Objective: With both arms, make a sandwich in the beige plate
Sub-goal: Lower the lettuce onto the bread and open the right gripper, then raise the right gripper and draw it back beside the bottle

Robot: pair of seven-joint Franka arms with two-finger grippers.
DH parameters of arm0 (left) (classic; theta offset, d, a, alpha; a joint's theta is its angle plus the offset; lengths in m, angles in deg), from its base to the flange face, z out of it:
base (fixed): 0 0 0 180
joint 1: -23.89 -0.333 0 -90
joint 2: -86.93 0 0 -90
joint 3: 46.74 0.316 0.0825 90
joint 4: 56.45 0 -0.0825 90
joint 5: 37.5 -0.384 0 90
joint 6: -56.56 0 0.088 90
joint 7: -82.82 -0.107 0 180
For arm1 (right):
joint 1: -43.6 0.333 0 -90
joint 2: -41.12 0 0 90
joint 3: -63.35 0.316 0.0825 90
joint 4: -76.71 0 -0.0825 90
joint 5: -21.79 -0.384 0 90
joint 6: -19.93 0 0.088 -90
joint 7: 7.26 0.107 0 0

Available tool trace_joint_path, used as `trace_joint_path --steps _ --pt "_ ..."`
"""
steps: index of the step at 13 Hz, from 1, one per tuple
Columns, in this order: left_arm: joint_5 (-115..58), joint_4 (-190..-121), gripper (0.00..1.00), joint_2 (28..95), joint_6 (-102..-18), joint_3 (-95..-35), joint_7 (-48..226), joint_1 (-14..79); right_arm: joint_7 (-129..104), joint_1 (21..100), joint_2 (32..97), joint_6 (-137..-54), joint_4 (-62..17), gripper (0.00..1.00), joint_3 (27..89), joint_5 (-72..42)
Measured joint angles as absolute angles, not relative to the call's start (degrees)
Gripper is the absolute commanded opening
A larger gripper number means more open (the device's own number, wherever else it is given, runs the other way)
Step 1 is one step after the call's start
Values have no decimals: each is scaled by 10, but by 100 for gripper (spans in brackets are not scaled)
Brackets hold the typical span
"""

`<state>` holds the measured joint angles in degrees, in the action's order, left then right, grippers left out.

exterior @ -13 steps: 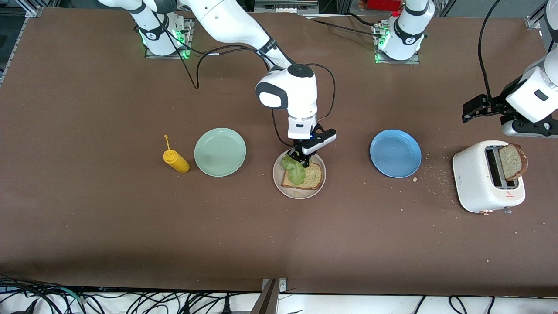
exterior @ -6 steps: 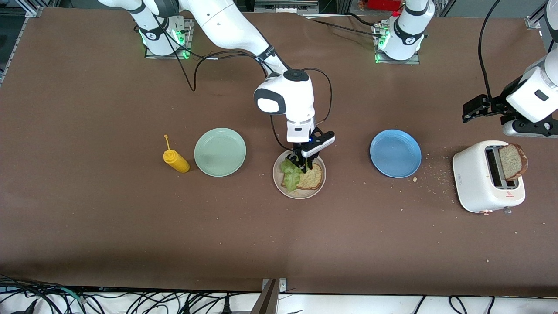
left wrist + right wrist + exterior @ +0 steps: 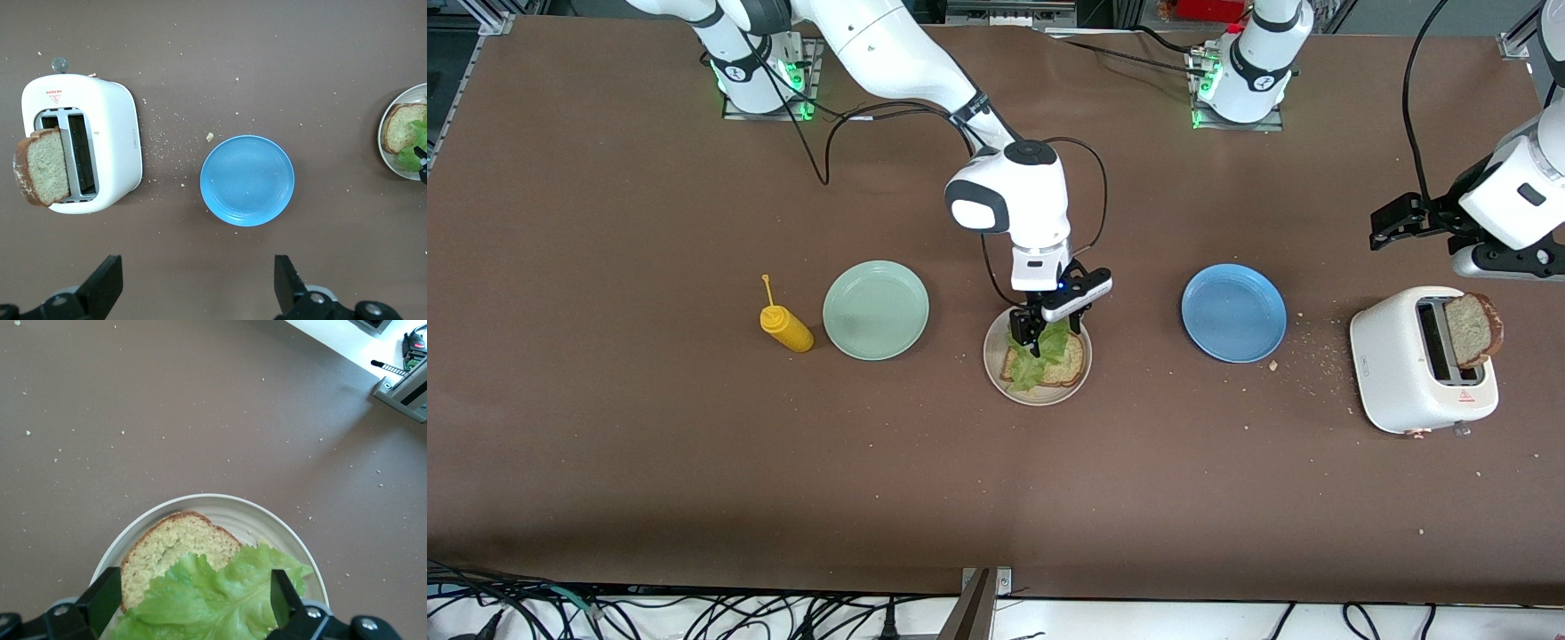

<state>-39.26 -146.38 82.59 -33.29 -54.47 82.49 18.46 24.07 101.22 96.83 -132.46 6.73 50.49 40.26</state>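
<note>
The lettuce leaf (image 3: 1039,356) lay on the bread slice (image 3: 1069,358) in the beige plate (image 3: 992,363), which sat near the middle of the worktop between the mint-green plate (image 3: 876,310) and the blue plate (image 3: 1233,312). The leaf looked light, limp and easily torn; the bread looked soft and crumbly, best pinched gently by its firmer crust. The second slice (image 3: 1472,330) stood out of the toaster (image 3: 1403,373) at the left arm's end of the worktop, its exposed upper crust the likely place to take hold.

The right gripper (image 3: 1047,335) hung just over the lettuce, its jaws spread wide on either side of the leaf and holding nothing. The left gripper (image 3: 193,287) waited above the worktop near the toaster, jaws fully apart and empty.
</note>
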Motion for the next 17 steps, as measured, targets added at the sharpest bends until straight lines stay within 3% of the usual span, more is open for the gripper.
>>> trace_joint_path --steps 5,13,17 --pt "-393 -1464 100 826 -333 -545 825 184 241 1007 957 -1308 75 100 503 345" --pt "-393 -1464 100 826 -333 -545 825 184 152 1000 877 -1003 78 100 505 181" --pt "-393 -1464 100 826 -333 -545 825 184 88 950 826 -867 79 100 502 134"
